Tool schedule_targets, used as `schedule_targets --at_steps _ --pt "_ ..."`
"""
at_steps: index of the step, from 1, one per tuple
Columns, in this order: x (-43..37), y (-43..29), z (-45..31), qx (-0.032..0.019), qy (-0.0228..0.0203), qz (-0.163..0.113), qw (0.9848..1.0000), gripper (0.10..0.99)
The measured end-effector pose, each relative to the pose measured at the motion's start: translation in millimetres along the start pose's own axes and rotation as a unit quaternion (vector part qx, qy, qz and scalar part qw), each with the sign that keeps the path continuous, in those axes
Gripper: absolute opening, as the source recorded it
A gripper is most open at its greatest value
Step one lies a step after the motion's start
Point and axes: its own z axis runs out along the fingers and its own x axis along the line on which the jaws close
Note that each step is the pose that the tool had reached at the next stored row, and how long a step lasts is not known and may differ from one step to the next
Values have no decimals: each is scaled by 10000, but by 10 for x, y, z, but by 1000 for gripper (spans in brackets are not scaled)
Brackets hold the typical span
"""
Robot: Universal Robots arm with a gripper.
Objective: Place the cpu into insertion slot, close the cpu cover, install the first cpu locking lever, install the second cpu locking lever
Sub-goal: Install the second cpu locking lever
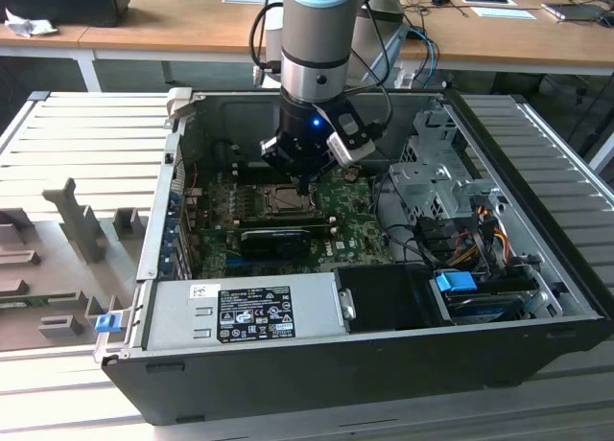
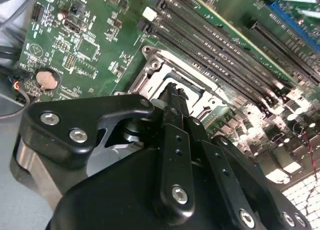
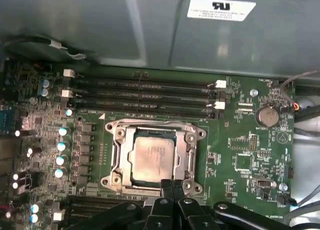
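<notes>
Inside an open computer case (image 1: 537, 268), a robot arm (image 1: 321, 38) reaches straight down over the green motherboard (image 3: 245, 140), its tool (image 1: 305, 184) poised just above the insertion slot (image 1: 283, 199). In the first wrist view the cpu (image 3: 151, 157) lies flat in the insertion slot, dull metal top facing up, with the silvery cpu cover (image 3: 192, 152) lying around it and framing the chip in its square window. The tool's black fingers (image 3: 172, 190) are pressed together into a narrow tip with no object between them, and that tip meets the near edge of the socket frame (whether it truly touches the metal cannot be told). The second wrist view shows the same closed tip (image 2: 172, 97) over the frame's edge, beside a corner screw (image 2: 156, 65). Four long black memory slots (image 3: 145, 97) run along the far side of the socket, and a round coin battery (image 3: 267, 116) sits well apart from it near the board's edge. The case rests on a ribbed grey counter (image 1: 86, 134).
</notes>
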Motion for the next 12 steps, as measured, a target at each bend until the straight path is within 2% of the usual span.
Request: schedule_targets --at_steps 5,6,9,11,12 --pt "5 -74 -2 -2 0 0 10000 106" --pt "6 -84 -2 -19 -2 0 10000 106" --pt "10 -132 0 -141 -10 1 9999 106" --pt "12 -159 7 -181 -13 0 9998 106" --pt "13 -167 7 -274 -20 1 9996 106"
